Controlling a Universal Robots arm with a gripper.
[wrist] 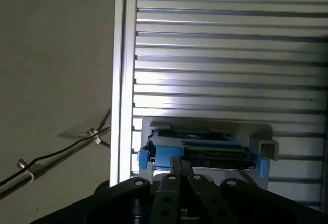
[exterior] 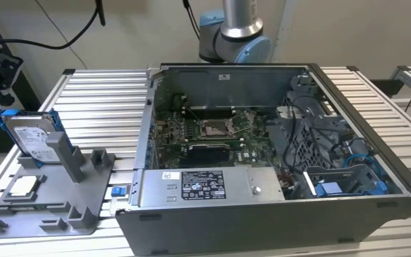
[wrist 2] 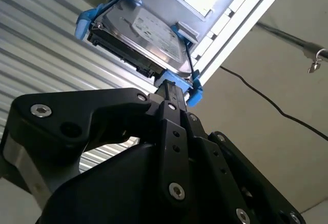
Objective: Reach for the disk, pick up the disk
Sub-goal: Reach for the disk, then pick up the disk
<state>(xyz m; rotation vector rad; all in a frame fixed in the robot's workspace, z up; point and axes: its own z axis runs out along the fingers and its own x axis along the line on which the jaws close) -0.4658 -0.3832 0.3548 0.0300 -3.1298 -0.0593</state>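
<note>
Flat rectangular silver hard drive with a white label and bright blue plastic frame, the disk [exterior: 28,136], stands on edge in the rear slot of the grey plastic stand with upright posts [exterior: 70,176]. Its label faces out over the stand's flat base and its long axis runs roughly upright, tipped slightly back. A small square pale chip [exterior: 23,186] lies flat in a pocket on the stand's base, in front of the disk and apart from it. The stand sits on a ribbed aluminium table [exterior: 98,101]; an open grey computer case [exterior: 277,214] stands just beside the stand, on the exterior view's right. The black linkage gripper [wrist 2: 173,92] hangs over the stand's disk slot. In both wrist views its tips point straight at the drive's upper blue edge, at or just short of the frame. The fingers [wrist: 174,168] are drawn narrow, tips nearly together. I cannot tell whether they pinch a lip of the blue frame or merely sit in front of it. Judgement: the disk lies directly ahead along the gripper's own approach line, thin edge presented. The finger line seems to run along that top edge rather than across the drive's thickness. The disk is seated in the stand, not lifted.
</note>
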